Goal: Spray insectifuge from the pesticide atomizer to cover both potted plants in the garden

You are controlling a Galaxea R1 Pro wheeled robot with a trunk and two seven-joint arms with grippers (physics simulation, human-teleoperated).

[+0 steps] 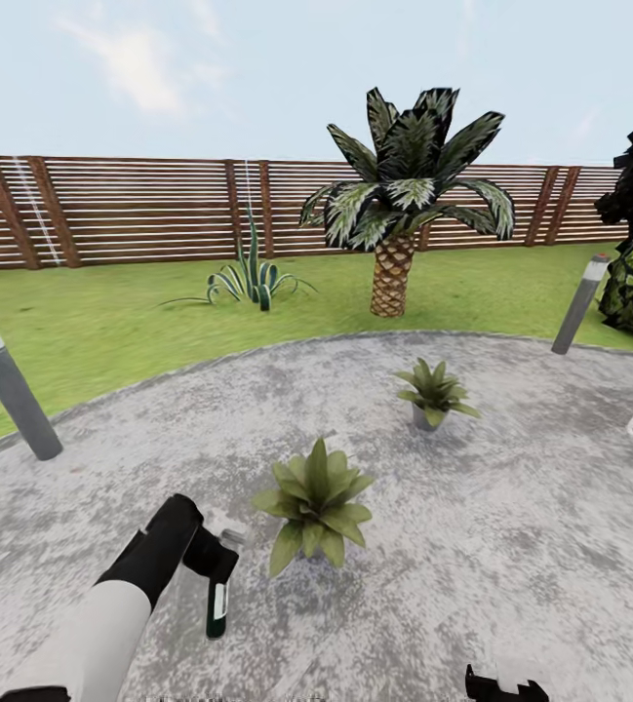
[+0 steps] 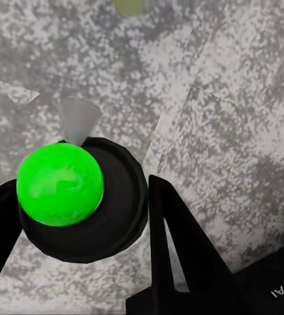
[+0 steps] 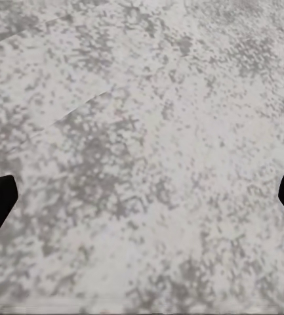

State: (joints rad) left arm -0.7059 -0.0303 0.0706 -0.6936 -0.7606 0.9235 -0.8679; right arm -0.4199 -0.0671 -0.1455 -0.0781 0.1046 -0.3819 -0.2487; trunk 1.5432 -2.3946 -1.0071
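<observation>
Open paving around two low plants

The near potted plant stands just beside the left end effector at lower centre, leaves crowding that side; the far potted plant sits apart at centre right. Bare patio spreads across the lower right. Bollard lamps stand at the left and right edges.

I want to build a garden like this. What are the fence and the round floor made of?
The fence looks like brown wood: thin flat slats run sideways between darker posts, with a dull finish. The patio looks like rough stone or concrete, speckled grey and white, not shiny. It is a computer picture, so that is only how they look.
</observation>
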